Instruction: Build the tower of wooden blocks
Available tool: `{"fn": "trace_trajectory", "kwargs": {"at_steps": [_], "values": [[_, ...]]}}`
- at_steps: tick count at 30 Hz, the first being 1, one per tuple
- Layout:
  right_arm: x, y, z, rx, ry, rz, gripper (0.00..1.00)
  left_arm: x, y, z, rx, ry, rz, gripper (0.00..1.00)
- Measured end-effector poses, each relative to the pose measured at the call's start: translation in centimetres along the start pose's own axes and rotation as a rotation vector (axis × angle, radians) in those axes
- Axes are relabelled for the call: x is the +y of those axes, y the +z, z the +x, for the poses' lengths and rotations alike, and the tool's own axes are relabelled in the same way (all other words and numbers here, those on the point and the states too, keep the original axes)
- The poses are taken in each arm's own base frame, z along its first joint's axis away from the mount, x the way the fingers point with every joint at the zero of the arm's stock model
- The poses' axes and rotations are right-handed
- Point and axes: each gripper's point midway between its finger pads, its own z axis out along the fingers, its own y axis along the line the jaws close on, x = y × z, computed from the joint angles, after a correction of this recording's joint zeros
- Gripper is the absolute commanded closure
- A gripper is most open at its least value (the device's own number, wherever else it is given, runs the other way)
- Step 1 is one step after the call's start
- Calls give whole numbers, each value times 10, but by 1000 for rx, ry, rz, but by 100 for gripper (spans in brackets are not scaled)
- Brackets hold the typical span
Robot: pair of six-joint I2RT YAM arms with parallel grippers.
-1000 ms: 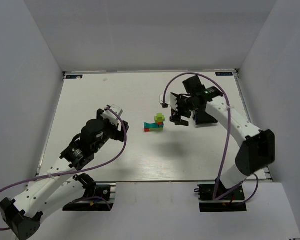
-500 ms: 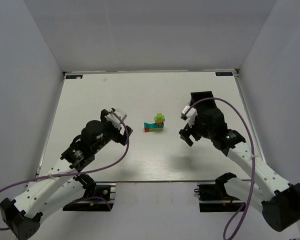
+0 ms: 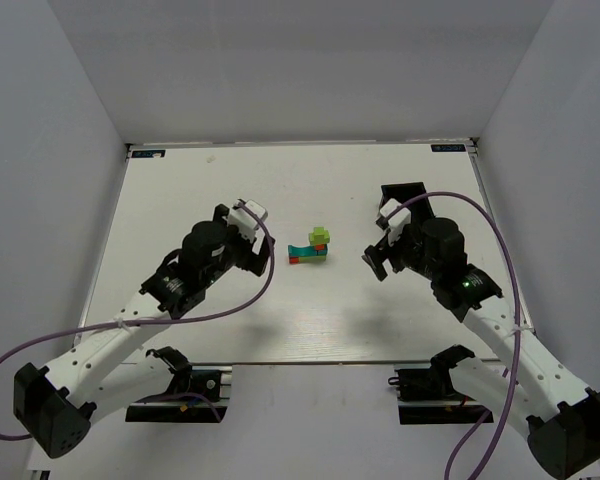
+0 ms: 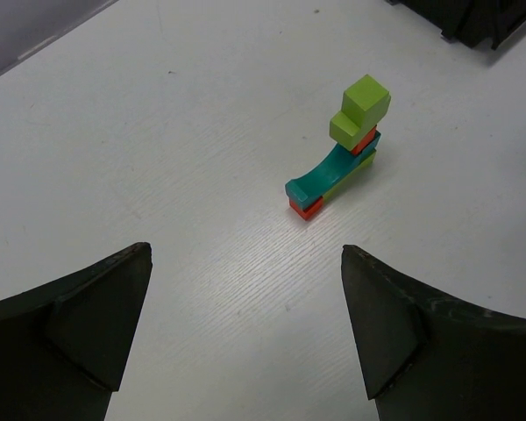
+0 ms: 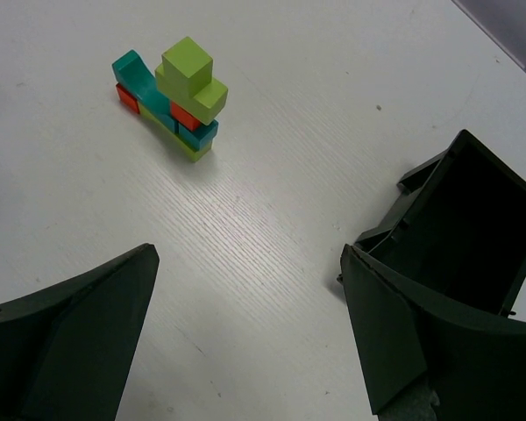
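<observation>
About the middle of the table, resting on its surface: the wood block tower, low at its left end and stacked highest at its right end, one block on top of another there. Near its left end, not touching, the left gripper; off to the right, a little farther away and also apart, the right gripper, with the stack between the two. Behind the right gripper, toward the far right of the table and well apart from the stack: the bin, partly hidden by the right arm.
</observation>
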Motion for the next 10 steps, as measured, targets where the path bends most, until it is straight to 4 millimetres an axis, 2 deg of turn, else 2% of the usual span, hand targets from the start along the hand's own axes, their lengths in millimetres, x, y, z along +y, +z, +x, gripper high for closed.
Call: {"fn": "trace_trajectory", "kwargs": {"at_steps": [5, 10], "values": [[-1, 0, 0, 0, -23, -1, 10, 1, 7, -5, -6, 6, -3, 1], [-6, 0, 1, 3, -47, 17, 10, 0, 2, -10, -28, 7, 9, 1]]}}
